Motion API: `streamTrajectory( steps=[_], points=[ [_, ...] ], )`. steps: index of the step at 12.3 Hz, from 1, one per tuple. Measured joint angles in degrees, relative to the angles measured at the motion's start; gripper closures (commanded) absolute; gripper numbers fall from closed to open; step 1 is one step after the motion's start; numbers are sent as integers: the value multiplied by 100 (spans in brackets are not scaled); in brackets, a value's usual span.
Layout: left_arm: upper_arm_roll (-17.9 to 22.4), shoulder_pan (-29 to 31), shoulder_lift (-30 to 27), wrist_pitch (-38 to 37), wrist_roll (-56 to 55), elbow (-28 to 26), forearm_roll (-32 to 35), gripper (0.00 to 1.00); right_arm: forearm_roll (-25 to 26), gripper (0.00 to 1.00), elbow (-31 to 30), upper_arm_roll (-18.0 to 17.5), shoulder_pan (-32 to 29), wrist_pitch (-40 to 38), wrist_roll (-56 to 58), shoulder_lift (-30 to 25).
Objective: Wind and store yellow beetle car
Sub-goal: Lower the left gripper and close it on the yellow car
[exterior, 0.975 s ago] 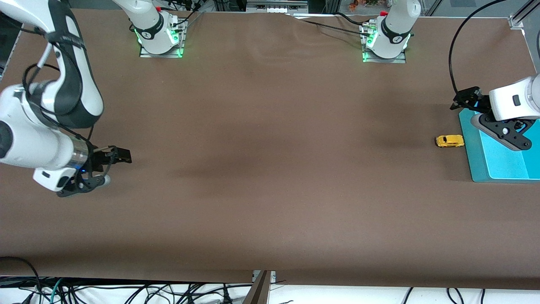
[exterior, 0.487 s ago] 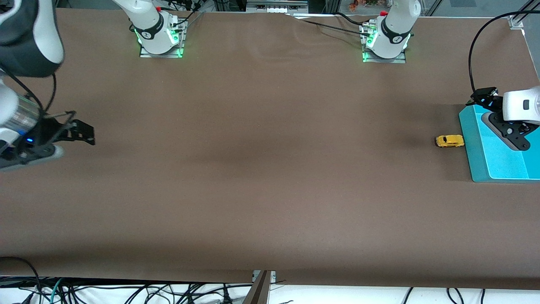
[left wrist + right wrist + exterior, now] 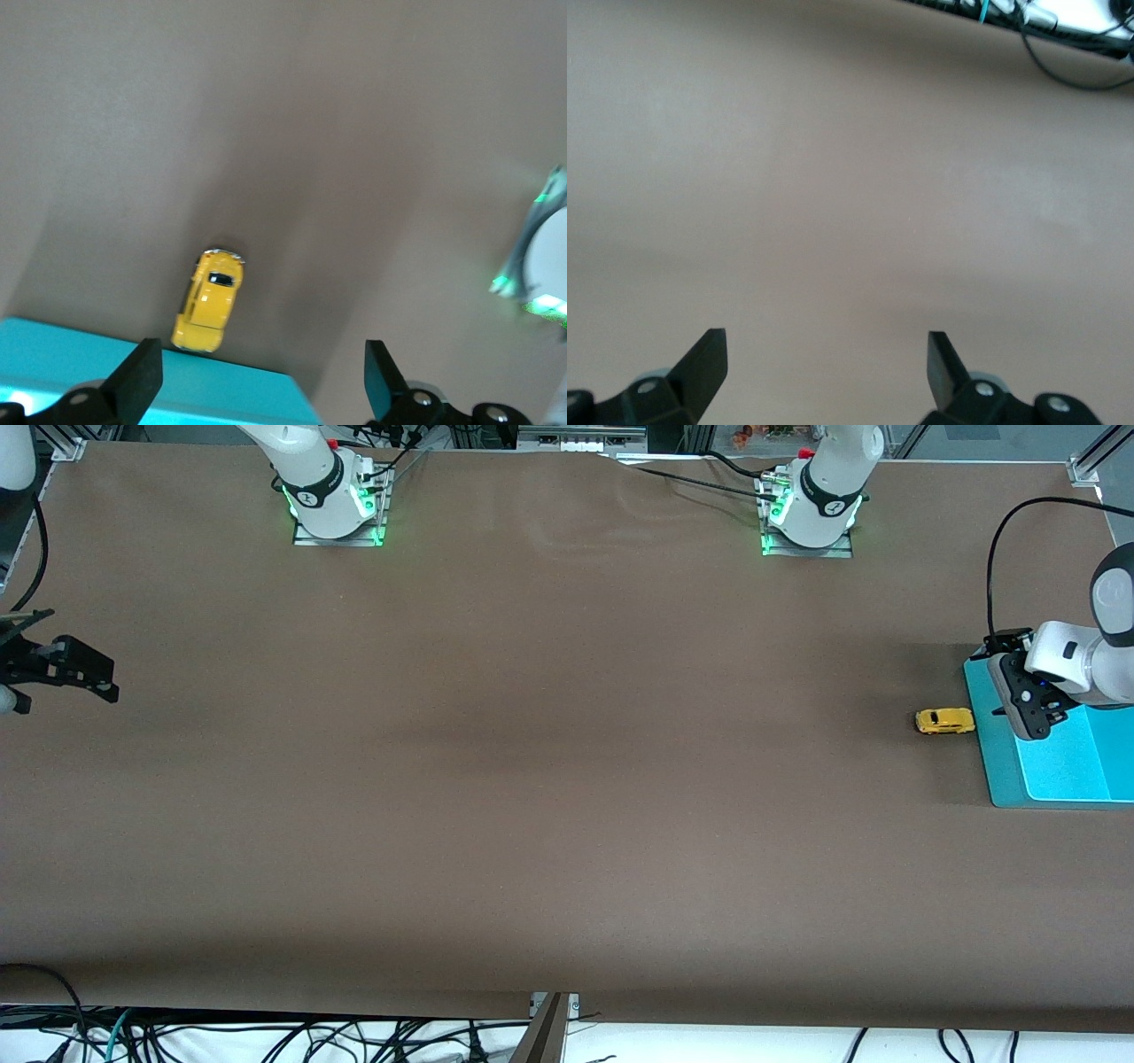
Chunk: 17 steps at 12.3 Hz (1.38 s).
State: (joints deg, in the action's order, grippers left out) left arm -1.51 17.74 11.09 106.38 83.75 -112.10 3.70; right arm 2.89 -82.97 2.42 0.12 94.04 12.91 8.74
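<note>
High front camera faces both arms; wrist cameras look down at table (image 3: pixel 567 779).

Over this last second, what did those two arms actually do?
The right gripper swung off toward the right arm's edge of the table, open and empty. The left gripper shifted over the teal tray toward the yellow beetle car, open too. Car and tray stayed put; nothing was grasped.

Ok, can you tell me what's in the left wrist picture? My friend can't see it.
A tiny yellow beetle car sits on the brown table, right beside the edge of a turquoise tray. The left gripper hangs above the tray's edge with its two black fingers spread wide open, holding nothing.
</note>
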Motion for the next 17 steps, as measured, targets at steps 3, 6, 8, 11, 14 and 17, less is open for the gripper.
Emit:
streamTrajectory(
  steps=[3,6,8,11,14,17],
  points=[
    [-2,161,-1,1131,988,-610,0,0,0,0,-40,-2,-10,-601,-599,-77],
    [-6,255,4,2459,1433,-1393,1,0,0,0,-47,-4,-78,-745,-772,-97],
    [-6,466,45,2957,1549,-1809,1,0,-1,0,-66,-8,-99,-792,-768,-96],
    [-6,660,382,3440,1689,-1957,1,0,-4,0,-89,-30,-98,-793,-768,-90],
    [-13,678,701,3877,1795,-1952,2,0,-7,0,-88,-39,-97,-789,-768,-89],
    [-13,815,879,4038,1860,-1950,2,33,-7,0,-89,-41,-97,-789,-768,-72]
  ],
)
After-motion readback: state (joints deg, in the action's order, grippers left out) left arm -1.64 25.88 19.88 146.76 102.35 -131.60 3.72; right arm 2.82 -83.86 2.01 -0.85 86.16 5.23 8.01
